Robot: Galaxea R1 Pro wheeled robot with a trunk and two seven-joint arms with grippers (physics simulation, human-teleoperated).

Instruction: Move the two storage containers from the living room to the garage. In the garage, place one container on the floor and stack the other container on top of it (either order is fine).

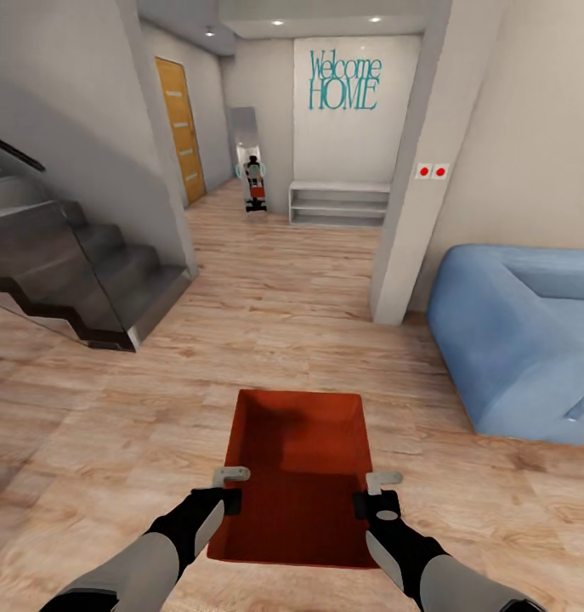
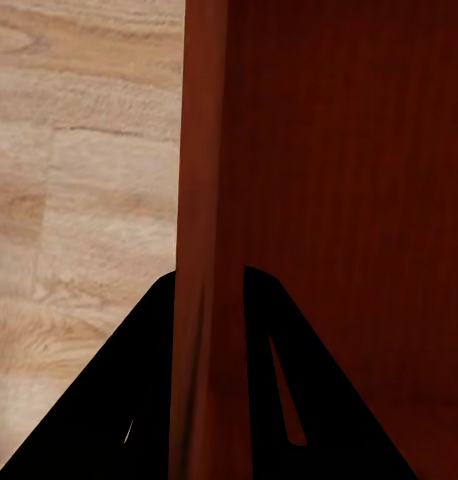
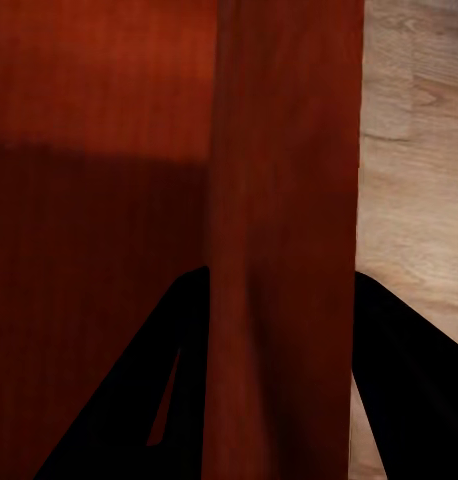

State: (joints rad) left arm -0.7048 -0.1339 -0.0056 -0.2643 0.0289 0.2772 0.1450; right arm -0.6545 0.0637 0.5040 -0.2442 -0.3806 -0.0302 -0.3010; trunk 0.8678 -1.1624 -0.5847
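Right now you have one storage container (image 1: 300, 476) carried between both arms, low in front of the robot and above the wood-plank floor (image 1: 266, 297) of the living room. Your left gripper (image 1: 228, 486) is closed on the container's left wall and your right gripper (image 1: 378, 493) is closed on its right wall — each with one finger inside the bin and one outside. In the left wrist view the orange-red wall (image 2: 204, 200) runs straight between the two dark fingers (image 2: 119, 400), with planks on one side and the bin's flat bottom on the other. The right wrist view shows the same: the wall (image 3: 279, 200) pinched between the fingers (image 3: 409, 390), the shadowed interior beside it.

The container is open side up and level, its far end pointing down the room.

Beyond it, a blue sofa (image 1: 521, 340) sits to the right and a dark staircase (image 1: 79, 272) to the left. A white pillar (image 1: 411, 170) with two red switches (image 1: 432, 171) stands beside the sofa. Further on, the hallway holds an orange-wood door (image 1: 181, 127) with pale slits on the left, a low white shelf (image 1: 339, 202), and a wall reading "Welcome HOME" (image 1: 344, 81) — and a tall mirror (image 1: 251, 161) leaning next to it.
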